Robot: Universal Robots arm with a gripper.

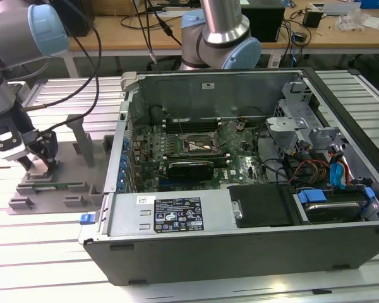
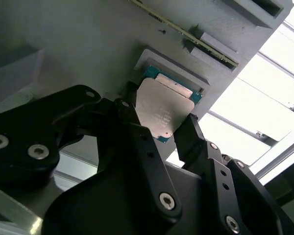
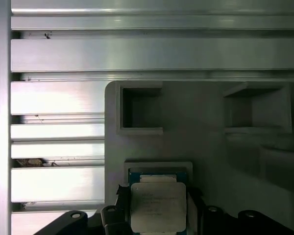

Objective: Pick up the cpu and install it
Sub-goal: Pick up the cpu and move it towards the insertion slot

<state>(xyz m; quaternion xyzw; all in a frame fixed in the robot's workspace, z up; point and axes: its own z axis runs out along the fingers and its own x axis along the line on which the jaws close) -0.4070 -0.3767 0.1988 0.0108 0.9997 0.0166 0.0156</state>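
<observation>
The cpu (image 2: 164,105) is a small square chip with a silver-grey metal lid on a green board. It sits at a shallow square recess of the grey plastic fixture (image 1: 50,189), at the exterior view's left. My gripper (image 1: 41,158) is down on that fixture. In both wrist views its black fingers (image 2: 132,115) press against two opposite edges of the cpu (image 3: 158,205), so the gripper (image 2: 159,120) is shut on it. I cannot tell whether the chip rests in the recess or is raised slightly. The dark motherboard socket (image 1: 199,146) lies inside the open computer case (image 1: 240,189).
The fixture has upright blocks (image 1: 82,136) and square pockets (image 3: 139,107) close to my gripper. A thin green-edged strip (image 2: 186,34) lies in a slot of the fixture. Ribbed aluminium table slats (image 3: 54,54) surround it. My own arm's base (image 1: 221,38) stands behind the case.
</observation>
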